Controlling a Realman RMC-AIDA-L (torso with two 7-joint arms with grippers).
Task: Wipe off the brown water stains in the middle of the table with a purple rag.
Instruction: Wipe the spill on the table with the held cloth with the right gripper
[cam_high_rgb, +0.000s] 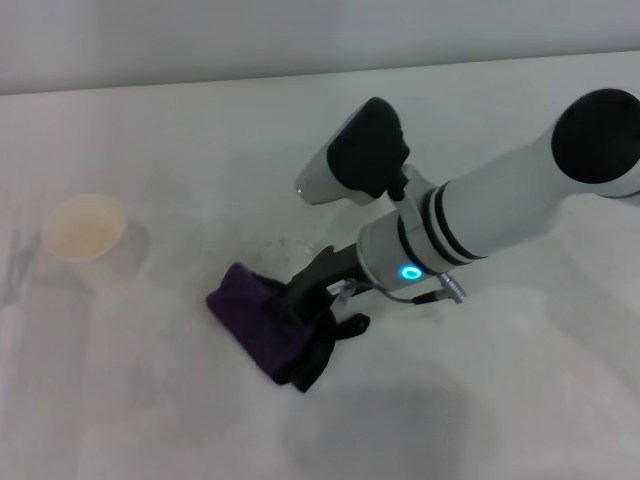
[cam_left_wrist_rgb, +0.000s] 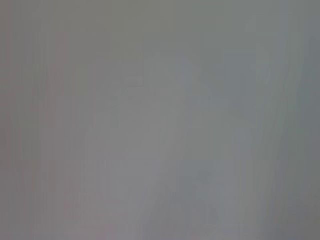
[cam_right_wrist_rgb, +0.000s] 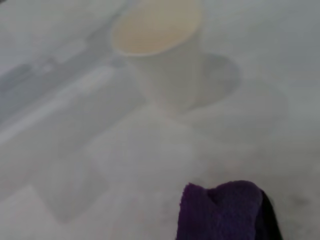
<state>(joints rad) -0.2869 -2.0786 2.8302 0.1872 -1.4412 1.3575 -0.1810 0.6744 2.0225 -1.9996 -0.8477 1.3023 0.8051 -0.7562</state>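
Purple bunched cloth rag with black edges lies mid-desk on the white matte desk; I see my right hand clamped onto it. White paper cup stands well left.

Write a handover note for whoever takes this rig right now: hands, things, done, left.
Right hand: low at the middle of the wide white matte table, pressed onto the bunched dark purple rag with black edges; its fingers are clamped on the rag.
Left hand: not in view.
White paper cup: upright on the robot's left side of the table, apart from the rag.
Done: rag is down on the table mid-area.
Left: no brown stain shows in any view; only a faint smudge beyond the rag. Check under the rag before stopping.
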